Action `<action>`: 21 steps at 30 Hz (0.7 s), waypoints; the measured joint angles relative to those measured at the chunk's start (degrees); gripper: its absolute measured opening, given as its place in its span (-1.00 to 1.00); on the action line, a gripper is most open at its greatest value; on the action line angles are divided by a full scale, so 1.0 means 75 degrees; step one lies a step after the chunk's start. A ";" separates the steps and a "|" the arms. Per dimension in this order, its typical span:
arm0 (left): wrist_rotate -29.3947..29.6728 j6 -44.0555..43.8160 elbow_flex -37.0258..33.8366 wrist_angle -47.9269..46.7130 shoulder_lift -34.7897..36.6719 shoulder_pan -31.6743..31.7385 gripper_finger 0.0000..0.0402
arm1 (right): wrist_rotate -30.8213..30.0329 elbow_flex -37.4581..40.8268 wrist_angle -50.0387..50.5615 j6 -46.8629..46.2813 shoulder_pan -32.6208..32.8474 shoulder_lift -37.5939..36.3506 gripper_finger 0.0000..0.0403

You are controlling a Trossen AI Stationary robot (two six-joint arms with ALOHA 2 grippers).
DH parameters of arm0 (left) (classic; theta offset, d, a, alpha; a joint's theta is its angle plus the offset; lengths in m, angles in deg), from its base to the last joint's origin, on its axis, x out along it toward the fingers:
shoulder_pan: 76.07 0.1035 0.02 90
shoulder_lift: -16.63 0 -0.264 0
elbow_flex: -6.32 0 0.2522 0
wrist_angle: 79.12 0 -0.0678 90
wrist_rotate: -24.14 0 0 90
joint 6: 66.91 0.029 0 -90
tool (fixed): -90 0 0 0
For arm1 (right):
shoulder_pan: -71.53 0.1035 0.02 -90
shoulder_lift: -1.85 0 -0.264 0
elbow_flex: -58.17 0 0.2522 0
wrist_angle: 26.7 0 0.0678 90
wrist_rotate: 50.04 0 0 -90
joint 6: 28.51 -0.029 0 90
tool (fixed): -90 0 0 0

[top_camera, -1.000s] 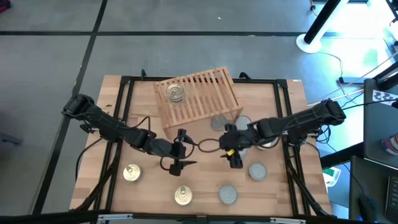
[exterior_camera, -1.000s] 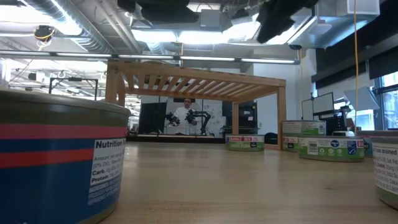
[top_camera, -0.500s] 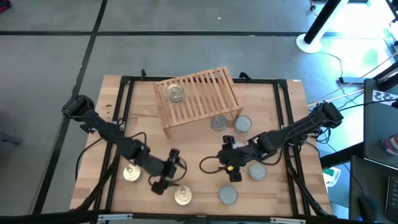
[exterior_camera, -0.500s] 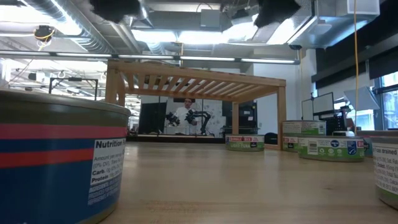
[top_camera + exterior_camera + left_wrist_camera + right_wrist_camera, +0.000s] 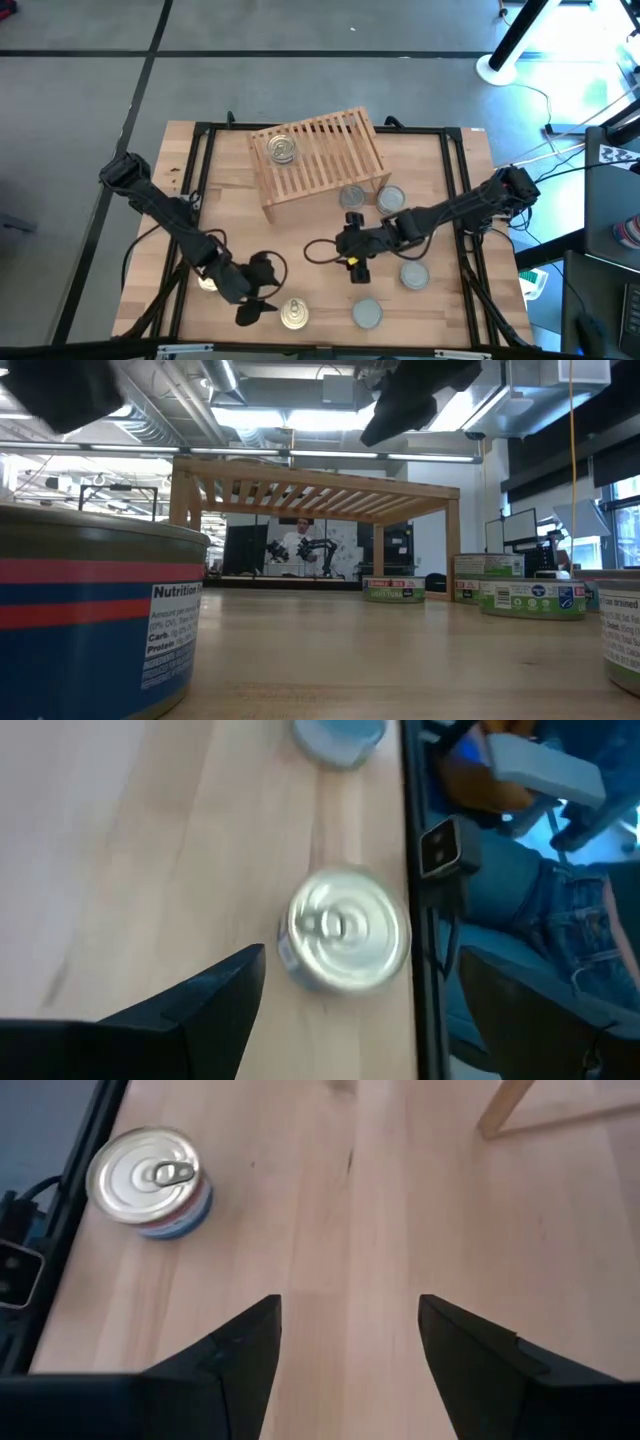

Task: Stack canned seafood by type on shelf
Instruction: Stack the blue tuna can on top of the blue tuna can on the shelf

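One gold-topped tin (image 5: pixel 282 149) atop slatted wooden shelf (image 5: pixel 335 155); other tins (image 5: pixel 368 313), gold and silver-grey, scattered upright on tabletop.

Bright overhead ceiling lights (image 5: pixel 250 415), left wrist view motion-blurred; soft shadows, near tin (image 5: pixel 95 615) unfocused

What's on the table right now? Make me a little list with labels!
shelf: wooden slatted rack at the table's back
on the shelf: one gold-topped tin
tins on the table: six in view, gold-topped and grey-topped, in front of the shelf
left hand: open, empty, beside a gold-topped tin at the front edge
right hand: open, empty, mid-table
table: light wood
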 joint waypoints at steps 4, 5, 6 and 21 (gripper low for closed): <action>-0.0003 -0.0905 0.0000 -0.0162 0.0000 -0.0044 0.61 | 0.0002 0.0000 -0.0034 0.0012 -0.0129 0.0000 0.18; -0.0003 -0.1042 0.0000 -0.0156 0.0000 -0.0044 0.61 | 0.0000 0.0000 -0.0060 0.0013 -0.0129 0.0000 0.18; -0.0003 -0.1184 0.0000 -0.0148 0.0000 -0.0044 0.61 | 0.0000 0.0000 -0.0075 0.0012 -0.0124 0.0000 0.18; -0.0378 -0.4024 0.0000 0.0415 -0.1246 -0.0057 0.61 | 0.0149 -0.0003 -0.0902 -0.0751 0.0299 0.0263 0.18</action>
